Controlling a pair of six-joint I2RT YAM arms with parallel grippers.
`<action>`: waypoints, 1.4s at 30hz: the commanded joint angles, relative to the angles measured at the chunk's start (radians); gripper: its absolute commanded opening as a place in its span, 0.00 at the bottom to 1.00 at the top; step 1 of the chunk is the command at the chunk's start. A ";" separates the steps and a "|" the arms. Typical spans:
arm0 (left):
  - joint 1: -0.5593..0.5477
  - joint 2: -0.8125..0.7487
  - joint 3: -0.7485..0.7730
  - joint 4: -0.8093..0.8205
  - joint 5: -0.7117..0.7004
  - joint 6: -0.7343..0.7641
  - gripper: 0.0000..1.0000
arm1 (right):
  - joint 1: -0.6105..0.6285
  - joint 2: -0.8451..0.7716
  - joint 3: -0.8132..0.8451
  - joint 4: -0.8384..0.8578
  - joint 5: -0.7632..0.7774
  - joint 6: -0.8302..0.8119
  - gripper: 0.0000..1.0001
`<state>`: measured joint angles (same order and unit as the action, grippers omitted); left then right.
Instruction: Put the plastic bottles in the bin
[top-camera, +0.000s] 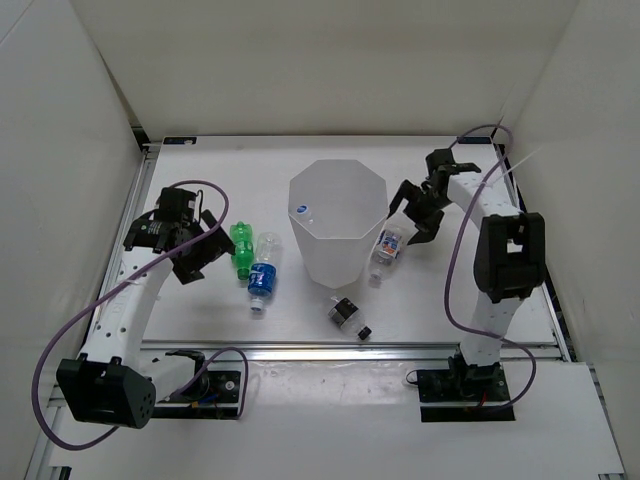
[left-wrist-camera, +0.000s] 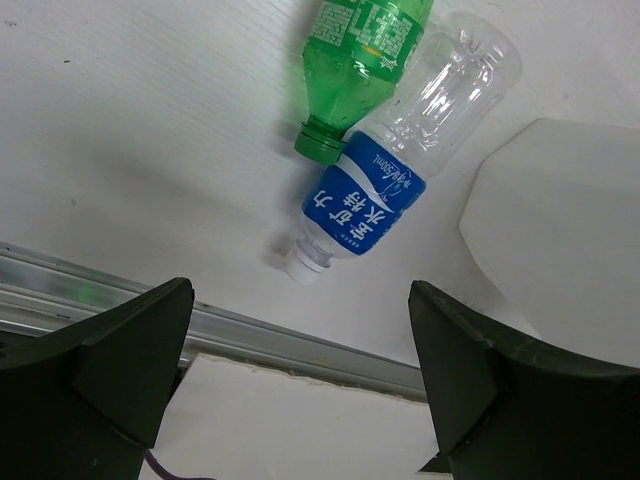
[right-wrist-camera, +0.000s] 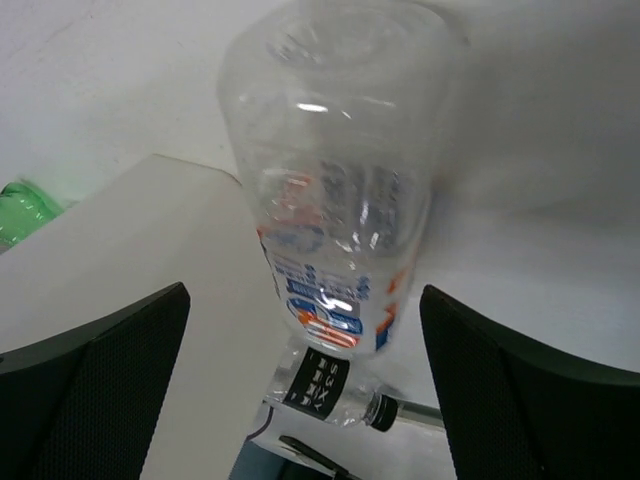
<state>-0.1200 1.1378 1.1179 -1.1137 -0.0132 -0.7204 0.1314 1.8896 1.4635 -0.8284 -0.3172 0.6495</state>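
The bin (top-camera: 340, 258) stands at mid table, with a small blue cap (top-camera: 303, 211) showing inside it. Left of it the green bottle (top-camera: 240, 247) and the blue-labelled bottle (top-camera: 263, 272) lie side by side. My left gripper (top-camera: 212, 255) hovers open just left of them, and its wrist view shows both bottles (left-wrist-camera: 360, 50) (left-wrist-camera: 385, 170) ahead of the empty gripper (left-wrist-camera: 300, 370). The white, blue and orange labelled bottle (top-camera: 388, 250) (right-wrist-camera: 335, 200) lies against the bin's right side. My right gripper (top-camera: 408, 222) (right-wrist-camera: 305, 370) is open above it, fingers clear. The short dark-labelled bottle (top-camera: 347, 315) (right-wrist-camera: 340, 385) lies in front of the bin.
White walls enclose the table on the left, back and right. An aluminium rail (top-camera: 350, 348) runs along the near edge, with both arm bases in front of it. Purple cables (top-camera: 455, 270) loop beside each arm. The bin wall (right-wrist-camera: 130, 260) fills the left of the right wrist view.
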 joint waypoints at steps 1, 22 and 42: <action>-0.003 -0.012 -0.013 0.011 0.024 0.016 1.00 | 0.024 0.077 0.064 0.017 -0.008 -0.022 0.99; -0.003 0.017 0.053 -0.020 -0.033 0.026 1.00 | -0.035 -0.366 0.201 -0.181 0.102 0.122 0.36; -0.087 0.120 0.125 0.034 -0.039 0.026 1.00 | 0.239 -0.311 0.773 -0.347 0.290 0.013 1.00</action>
<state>-0.2031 1.2861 1.2110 -1.0931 -0.0380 -0.6991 0.4850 1.7439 2.1815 -1.1362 -0.0792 0.6926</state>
